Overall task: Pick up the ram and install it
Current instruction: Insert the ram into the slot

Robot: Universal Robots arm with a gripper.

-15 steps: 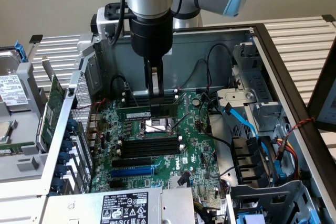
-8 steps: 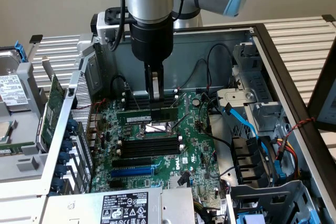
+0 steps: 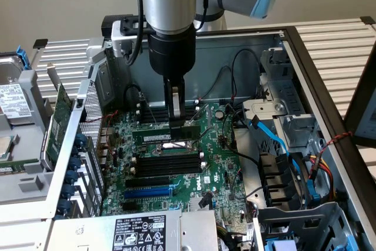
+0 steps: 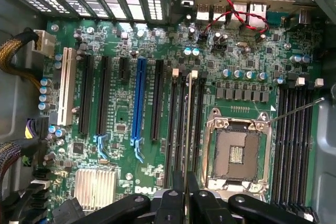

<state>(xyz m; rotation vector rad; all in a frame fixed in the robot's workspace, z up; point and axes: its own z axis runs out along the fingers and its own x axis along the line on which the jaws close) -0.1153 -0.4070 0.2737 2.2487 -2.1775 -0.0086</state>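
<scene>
Fingers (image 3: 176, 110) clamp ram (image 3: 154, 136) mid-frame, over mobo slots (image 3: 167, 166); any skew vs slot = jam or slip.

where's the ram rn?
Exterior view, centre of the motherboard: the ram is pinched in the gripper, edge-down over the black memory slots beside the CPU socket.

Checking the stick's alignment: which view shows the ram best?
The exterior view: the ram shows its long green side, held in the tool over the motherboard. The wrist view shows the ram edge-on, a thin line.
</scene>
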